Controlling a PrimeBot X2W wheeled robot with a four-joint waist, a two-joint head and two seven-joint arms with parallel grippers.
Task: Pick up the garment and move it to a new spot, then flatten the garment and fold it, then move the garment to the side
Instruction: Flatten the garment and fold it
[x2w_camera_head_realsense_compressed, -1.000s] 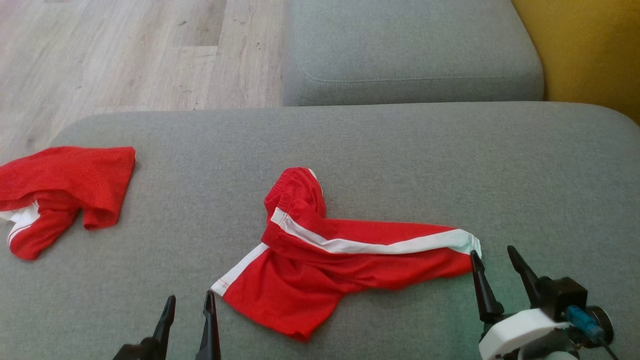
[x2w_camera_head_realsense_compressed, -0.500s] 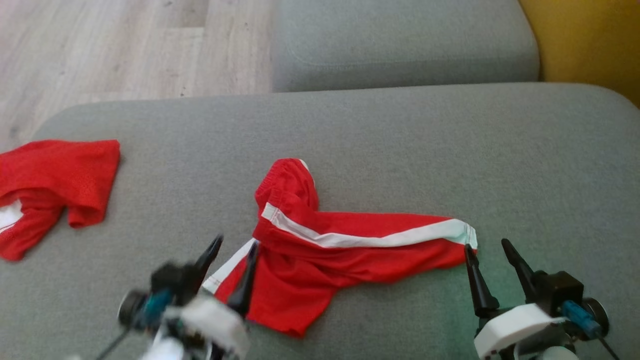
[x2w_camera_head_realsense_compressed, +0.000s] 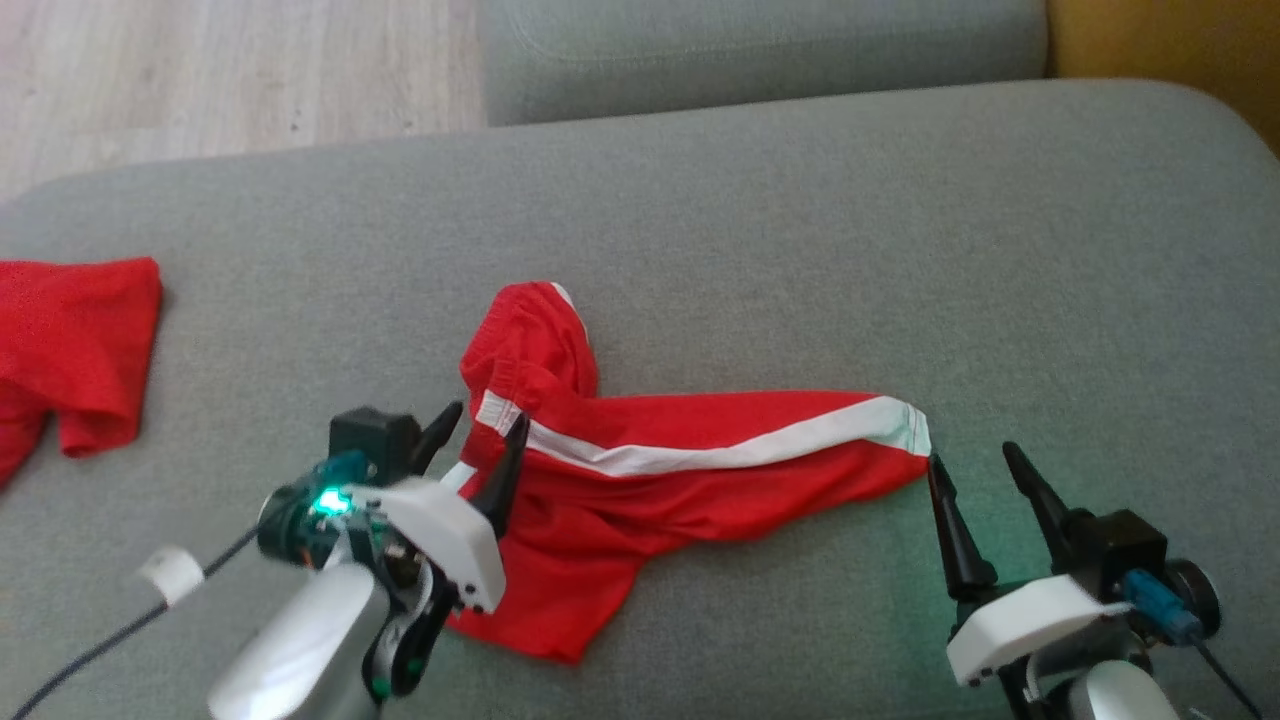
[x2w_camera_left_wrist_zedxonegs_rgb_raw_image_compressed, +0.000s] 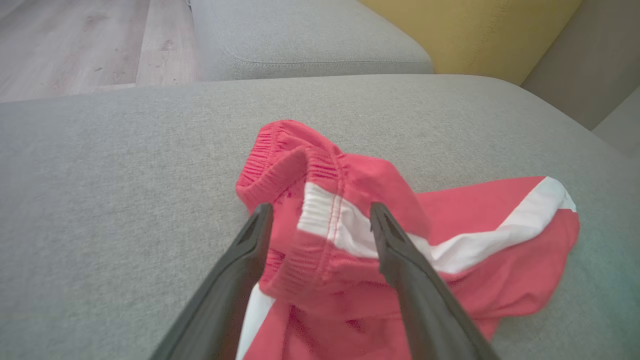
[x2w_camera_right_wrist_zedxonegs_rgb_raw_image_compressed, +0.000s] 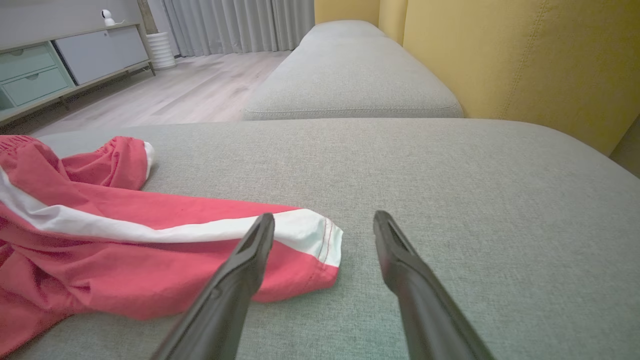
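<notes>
Shorts, red, white-striped, on grey sofa; left gripper astride waistband, right gripper beside hem, fingers wide.

We are looking at a broad grey cushion spreading across most of the head view, with a second grey cushion lying beyond it at the upper middle, pale wooden floor showing at the upper left and a yellow panel at the upper right. At the left edge a crumpled red cloth is lying on the broad cushion. At the upper left of the right wrist view, we are seeing a low sideboard with a small white camera sitting on top, a white ribbed cylinder standing beside it and grey curtains hanging behind.
</notes>
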